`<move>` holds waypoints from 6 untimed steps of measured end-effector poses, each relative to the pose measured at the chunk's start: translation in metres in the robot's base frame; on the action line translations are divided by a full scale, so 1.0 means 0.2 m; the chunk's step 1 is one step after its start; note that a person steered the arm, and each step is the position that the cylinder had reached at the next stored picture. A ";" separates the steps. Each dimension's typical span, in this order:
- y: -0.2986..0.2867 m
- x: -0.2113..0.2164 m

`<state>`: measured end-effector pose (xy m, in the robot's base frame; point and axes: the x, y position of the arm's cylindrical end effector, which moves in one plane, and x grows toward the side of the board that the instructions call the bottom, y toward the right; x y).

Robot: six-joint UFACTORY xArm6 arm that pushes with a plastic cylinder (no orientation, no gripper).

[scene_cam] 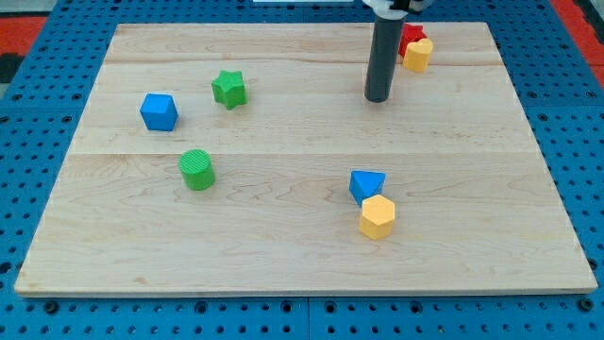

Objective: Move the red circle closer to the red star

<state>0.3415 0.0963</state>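
One red block (411, 38) shows near the view's top right, partly hidden by the rod and by a yellow block (418, 55) that touches its lower right side. I cannot make out its shape. A thin sliver of a second red block shows at the rod's left edge, just above its tip. My tip (377, 97) rests on the board just below and to the left of the first red block and the yellow one, a short gap away from both.
A green star (228, 89) and a blue cube (159, 111) sit at the upper left. A green circle (197, 170) lies left of centre. A blue triangle (366, 184) touches a yellow hexagon (377, 216) at lower centre-right. The wooden board (283, 255) lies on a blue perforated table.
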 end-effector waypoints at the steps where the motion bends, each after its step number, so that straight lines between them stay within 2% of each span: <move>1: 0.01 0.05; 3: 0.02 -0.11; 5: -0.10 -0.13; 6: -0.09 -0.29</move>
